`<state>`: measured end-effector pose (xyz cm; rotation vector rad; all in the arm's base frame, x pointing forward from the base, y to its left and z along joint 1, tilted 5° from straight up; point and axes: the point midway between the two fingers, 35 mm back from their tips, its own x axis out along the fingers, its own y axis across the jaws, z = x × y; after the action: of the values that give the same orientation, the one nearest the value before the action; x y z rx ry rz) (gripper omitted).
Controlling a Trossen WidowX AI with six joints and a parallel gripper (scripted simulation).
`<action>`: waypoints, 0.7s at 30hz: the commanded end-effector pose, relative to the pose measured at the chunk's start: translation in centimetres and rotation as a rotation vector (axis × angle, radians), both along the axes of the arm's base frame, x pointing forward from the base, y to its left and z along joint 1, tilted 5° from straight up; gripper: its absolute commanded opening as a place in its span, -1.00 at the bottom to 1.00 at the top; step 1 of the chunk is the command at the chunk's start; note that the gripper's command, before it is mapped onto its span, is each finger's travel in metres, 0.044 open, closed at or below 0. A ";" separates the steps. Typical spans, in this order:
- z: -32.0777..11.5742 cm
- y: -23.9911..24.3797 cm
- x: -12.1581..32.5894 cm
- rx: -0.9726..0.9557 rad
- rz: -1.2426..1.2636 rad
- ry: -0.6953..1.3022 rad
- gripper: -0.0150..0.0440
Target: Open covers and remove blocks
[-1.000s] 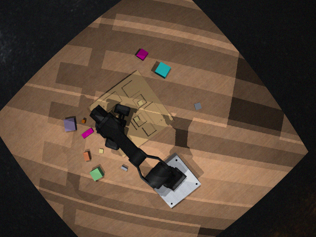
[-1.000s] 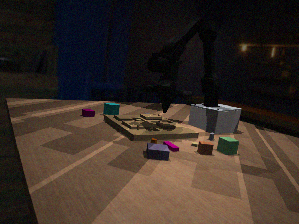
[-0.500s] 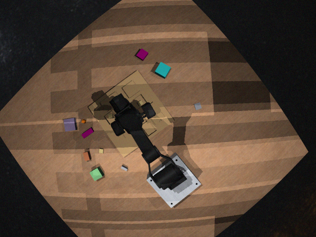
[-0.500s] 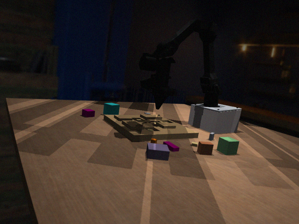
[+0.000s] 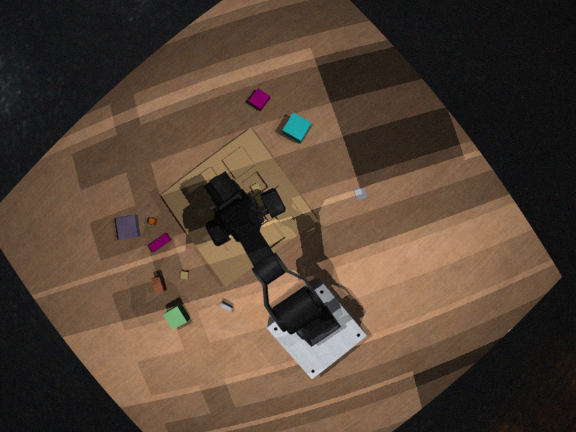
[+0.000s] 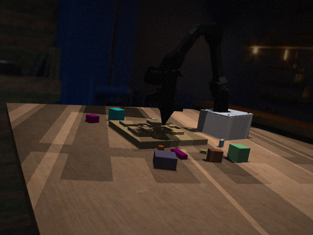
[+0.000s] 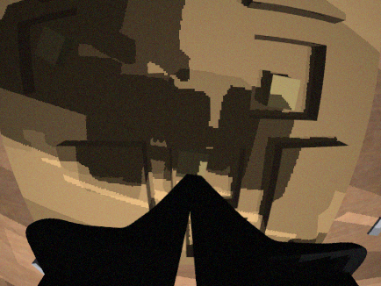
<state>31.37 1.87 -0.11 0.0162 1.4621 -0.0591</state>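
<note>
The tan puzzle board (image 5: 223,269) (image 6: 177,142) (image 7: 351,88) lies under the arm, partly in shadow. My gripper (image 6: 164,123) (image 7: 191,182) is shut and empty, its tips low over the board's middle; the top view hides them under the hand. A pale yellow block (image 5: 254,187) (image 7: 286,89) sits in an uncovered well. Another block (image 7: 50,46) shows dimly in a shaded well at the wrist view's left. A well just beyond my tips is open, with a shaded block (image 7: 189,159) in it. Tan covers (image 5: 238,162) (image 6: 127,123) (image 7: 307,184) stand beside the wells. A yellow block (image 5: 184,275) (image 6: 203,151) rests on the table.
Around the board lie a magenta block (image 5: 258,98), teal block (image 5: 296,127), grey piece (image 5: 360,193), purple block (image 5: 127,226), orange cube (image 5: 152,220), magenta bar (image 5: 159,242), brown block (image 5: 158,284), green block (image 5: 176,317) and small pale piece (image 5: 226,306).
</note>
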 end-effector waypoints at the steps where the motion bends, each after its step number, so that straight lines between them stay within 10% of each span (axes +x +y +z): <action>1: -1.0 -0.1 0.0 0.004 0.000 -0.001 -0.49; 21: -2.2 -0.2 -0.1 0.003 0.000 -0.001 -0.49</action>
<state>31.41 1.74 -2.21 0.0192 1.4618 -0.0616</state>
